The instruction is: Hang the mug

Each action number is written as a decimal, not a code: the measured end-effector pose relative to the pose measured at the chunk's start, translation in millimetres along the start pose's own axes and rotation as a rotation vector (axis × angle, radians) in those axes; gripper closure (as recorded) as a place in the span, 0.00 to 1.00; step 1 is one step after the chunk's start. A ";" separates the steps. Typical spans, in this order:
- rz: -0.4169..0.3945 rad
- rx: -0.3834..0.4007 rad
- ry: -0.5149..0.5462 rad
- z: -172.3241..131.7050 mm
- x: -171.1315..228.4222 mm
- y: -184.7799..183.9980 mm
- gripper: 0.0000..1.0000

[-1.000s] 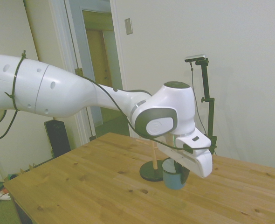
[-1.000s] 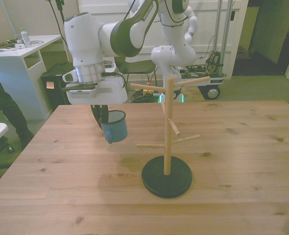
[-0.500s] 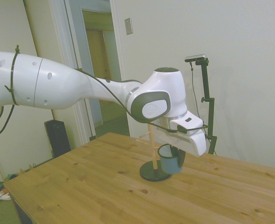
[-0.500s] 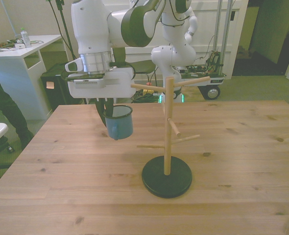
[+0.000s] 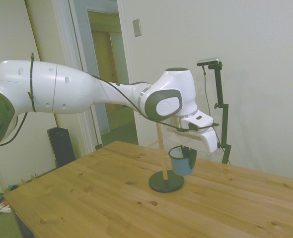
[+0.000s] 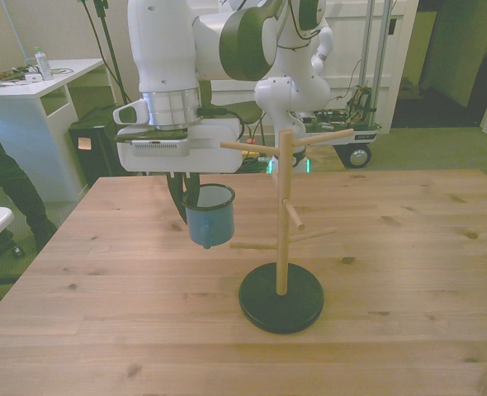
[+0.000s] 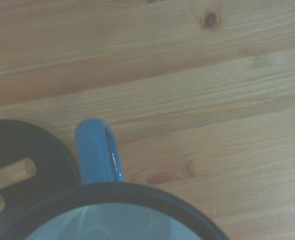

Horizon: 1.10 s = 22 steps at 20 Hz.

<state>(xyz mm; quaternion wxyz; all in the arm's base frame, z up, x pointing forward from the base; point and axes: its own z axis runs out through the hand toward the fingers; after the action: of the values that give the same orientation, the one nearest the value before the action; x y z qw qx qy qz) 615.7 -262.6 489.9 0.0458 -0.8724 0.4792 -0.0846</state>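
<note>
The mug (image 6: 210, 216) is a small blue-teal enamel one with a white inside and a dark rim, hanging in the air well clear of the tabletop, roughly upright with its mouth up. From the front it sits just off the stand's lowest peg, on the front view's left. Up close, its loop handle (image 7: 97, 152) sticks out over the wood.

Robotics lab in office-like room. White robot arm (image 6: 219, 33) over wooden tabletop (image 6: 392, 247); second white robot (image 6: 297, 74) on wheeled cart behind; cables, metal frames. White desk (image 6: 29, 91) at front view's left; person standing beside it. Side view: plain walls, open doorway (image 5: 109, 74).
</note>
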 end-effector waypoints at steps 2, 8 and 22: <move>-0.009 -0.001 -0.002 1.1 -4.9 -6.7 1.00; -0.024 -0.016 -0.011 8.9 -18.3 -20.4 1.00; -0.062 -0.033 -0.015 15.2 -54.2 -58.7 1.00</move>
<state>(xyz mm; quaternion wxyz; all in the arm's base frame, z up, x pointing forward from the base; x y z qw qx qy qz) 638.7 -185.4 478.8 0.0323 -0.8882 0.4527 -0.0714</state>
